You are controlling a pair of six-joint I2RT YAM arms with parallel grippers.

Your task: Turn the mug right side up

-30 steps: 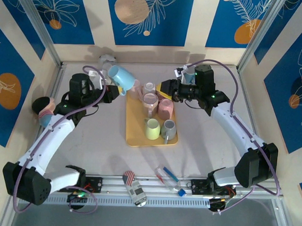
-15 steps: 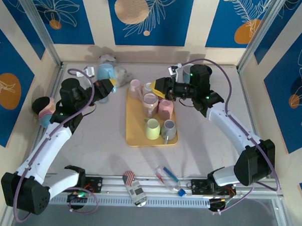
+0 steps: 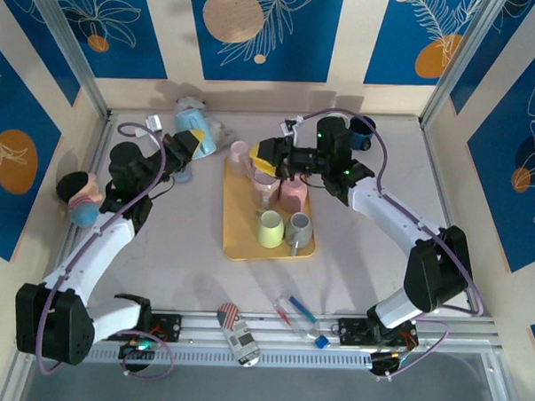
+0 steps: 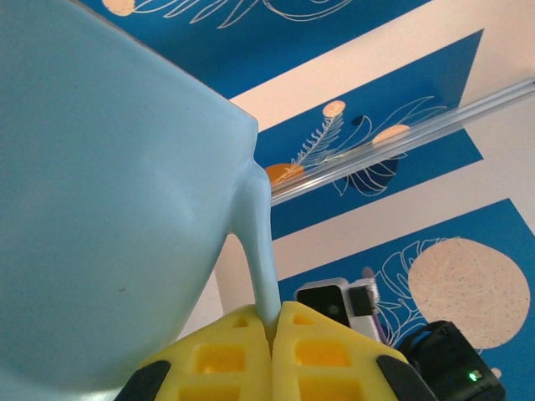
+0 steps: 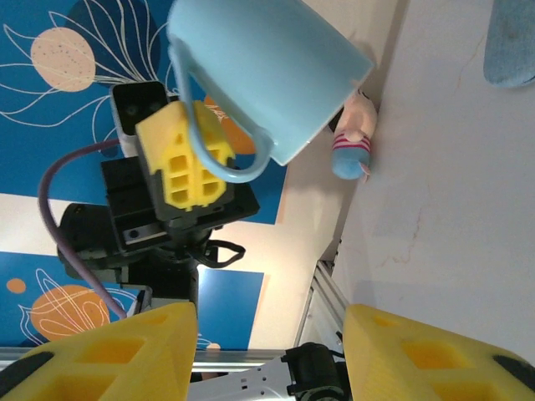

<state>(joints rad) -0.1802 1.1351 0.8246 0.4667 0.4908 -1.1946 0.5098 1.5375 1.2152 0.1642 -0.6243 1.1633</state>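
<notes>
My left gripper (image 3: 183, 143) is shut on the handle of a light blue mug (image 3: 193, 126), holding it tilted above the table's far left. In the left wrist view the mug (image 4: 109, 192) looms large, and its thin handle is pinched between the yellow fingers (image 4: 309, 351) of the gripper (image 4: 273, 334). My right gripper (image 3: 268, 156) hangs open over the far end of the tray, facing the mug. Its wrist view shows the mug (image 5: 267, 67) and the left arm's yellow fingers (image 5: 180, 159) on the handle, beyond the gap of the right gripper (image 5: 267, 359).
A yellow tray (image 3: 239, 244) in the middle carries several mugs: pink ones at the far end, a yellow-green one (image 3: 270, 228) and a grey one (image 3: 299, 227). A dark blue mug (image 3: 361, 132) stands back right. A plush toy (image 3: 81, 201) lies at the left; small items (image 3: 239, 332) lie along the front rail.
The left arm has carried the blue mug away from the tray toward the far left and tilted it. The right gripper has moved left over the tray's far end.
</notes>
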